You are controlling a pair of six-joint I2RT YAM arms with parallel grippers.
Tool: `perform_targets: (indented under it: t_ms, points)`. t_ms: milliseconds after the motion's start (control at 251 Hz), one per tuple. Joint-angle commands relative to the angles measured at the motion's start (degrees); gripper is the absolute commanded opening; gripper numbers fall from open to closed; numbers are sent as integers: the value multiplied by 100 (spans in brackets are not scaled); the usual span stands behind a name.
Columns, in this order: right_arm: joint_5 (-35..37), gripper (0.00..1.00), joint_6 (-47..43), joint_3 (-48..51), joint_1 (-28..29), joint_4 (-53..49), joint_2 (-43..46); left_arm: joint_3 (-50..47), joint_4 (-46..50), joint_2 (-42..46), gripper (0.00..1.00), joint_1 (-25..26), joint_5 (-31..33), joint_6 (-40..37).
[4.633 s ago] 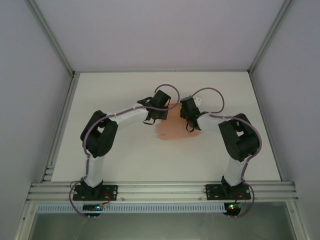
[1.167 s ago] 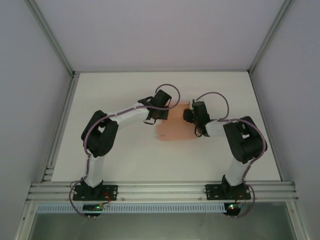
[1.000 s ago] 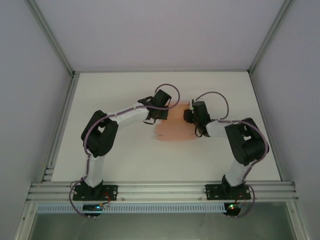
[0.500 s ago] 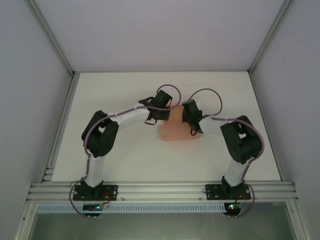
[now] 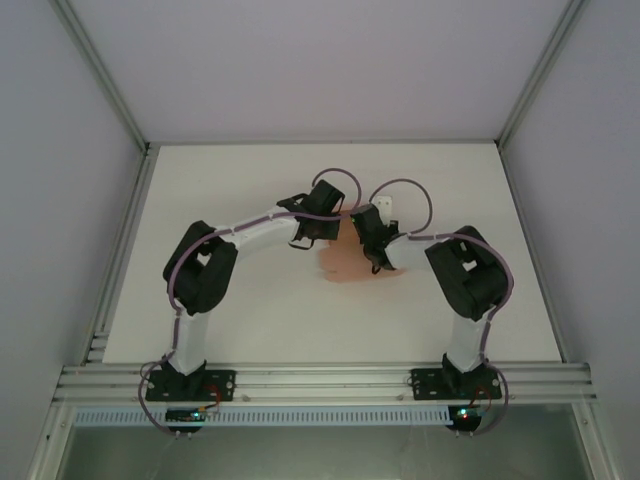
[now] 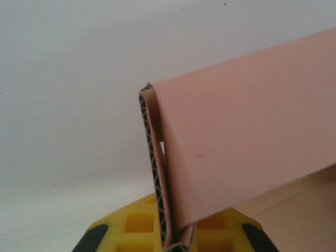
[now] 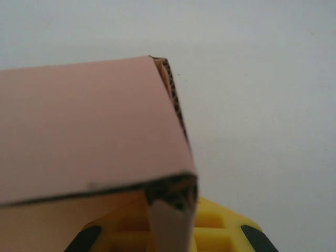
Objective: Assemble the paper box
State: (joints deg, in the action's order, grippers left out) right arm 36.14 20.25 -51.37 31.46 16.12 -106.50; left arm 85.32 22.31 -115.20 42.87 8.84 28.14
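The paper box point(image 5: 347, 264) is salmon-pink corrugated card lying mid-table between my two arms. My left gripper point(image 5: 322, 228) is at its far left corner. In the left wrist view the box's folded wall point(image 6: 167, 173) stands upright, and the left gripper point(image 6: 176, 239) is shut on it. My right gripper point(image 5: 371, 238) is at the box's far right side. In the right wrist view a pink panel point(image 7: 89, 131) folds over the corner, and the right gripper point(image 7: 170, 226) is shut on the wall below it. The yellow gripper fingers show on either side of the walls.
The white table point(image 5: 250, 180) has bare room to the left, right and behind the box. Aluminium rails point(image 5: 320, 382) run along the near edge by the arm bases. Pale enclosure walls and corner posts point(image 5: 100, 75) bound the table.
My right gripper has turned at the box's right wall and shut on it. The right elbow came left too. The left arm stays put, still shut.
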Motion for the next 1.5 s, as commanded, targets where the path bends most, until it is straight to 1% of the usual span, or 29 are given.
perform_targets:
  t_ms: [0, 132, 152, 208, 247, 315, 403, 431, 443, 451, 611, 694, 742, 814, 882, 958, 1018, 1090, 1173, 1265, 1317, 1353, 1393, 1437, 1493]
  points:
    - [658, 0, -948, 398, -164, 433, -359, -187, 1082, -38, 0, -105, 370, -10]
    - [-211, 1, -602, 854, -377, 1059, 25, -161, 1111, -54, 0, -114, 427, -29]
    - [-328, 7, -568, 912, -388, 1136, 103, -163, 1101, -51, 0, -117, 438, -36]
    - [-623, 32, -636, 1034, -399, 1296, 344, -141, 1088, -47, 0, -113, 454, -49]
    - [-679, 45, -715, 1057, -350, 1294, 538, -109, 1101, -47, 0, -115, 466, -65]
    - [-1000, 68, -873, 988, -264, 1030, 841, -57, 1088, -45, 0, -113, 478, -93]
    - [-1454, 88, -942, 781, -208, 551, 1105, -12, 1061, -47, 0, -117, 481, -149]
    - [-1558, 92, -955, 745, -185, 385, 1183, -7, 1065, -48, 0, -113, 498, -166]
    - [-1624, 97, -954, 731, -172, 313, 1229, -3, 1065, -41, 0, -117, 503, -169]
    - [-1669, 99, -958, 720, -164, 265, 1259, 19, 1063, -39, 0, -114, 504, -175]
    - [-2212, 99, -1065, 719, -84, -317, 1896, -63, 1021, 14, 0, -122, 558, -276]
    - [-2594, 99, -1023, 837, -77, -526, 2371, -82, 949, 21, 0, -151, 540, -382]
    - [-2675, 99, -940, 934, -109, -559, 2676, -89, 873, 53, 0, -172, 519, -471]
    - [-2747, 99, -839, 1053, -186, -713, 3176, -183, 790, 203, 0, -242, 355, -708]
    - [-2899, 99, -713, 1091, -339, -996, 3633, -335, 660, 464, 0, -332, 61, -1050]
    - [-3171, 99, -524, 1097, -567, -1416, 4081, -541, 592, 814, 0, -425, -535, -1690]
    - [-3377, 99, -378, 1146, -768, -1650, 4386, -650, 692, 1102, 0, -436, -685, -2129]
    - [-3705, 99, -309, 1203, -1013, -1884, 4695, -725, 959, 1414, 0, -443, -1001, -2763]
    - [-3969, 99, -241, 1272, -1232, -2078, 4955, -716, 1684, 1669, 0, -440, -1496, -3465]
    - [-4324, 99, -240, 1247, -1442, -2350, 5094, -713, 2331, 1872, 0, -395, -1798, -3961]
    - [-4417, 99, -240, 1184, -1524, -2591, 5097, -760, 2602, 1943, 0, -347, -1732, -4126]
    - [-4456, 99, -241, 1126, -1587, -2815, 5082, -776, 2745, 1965, 0, -323, -1581, -4150]
    - [-4449, 99, -245, 1080, -1645, -2968, 5056, -763, 2902, 1953, 0, -301, -1564, -4146]
    - [-4471, 99, -241, 1066, -1696, -3050, 5027, -726, 3083, 1895, 0, -271, -1574, -4141]
    - [-4557, 99, -266, 1067, -1762, -3072, 4973, -619, 3249, 1737, 1, -168, -1388, -4088]
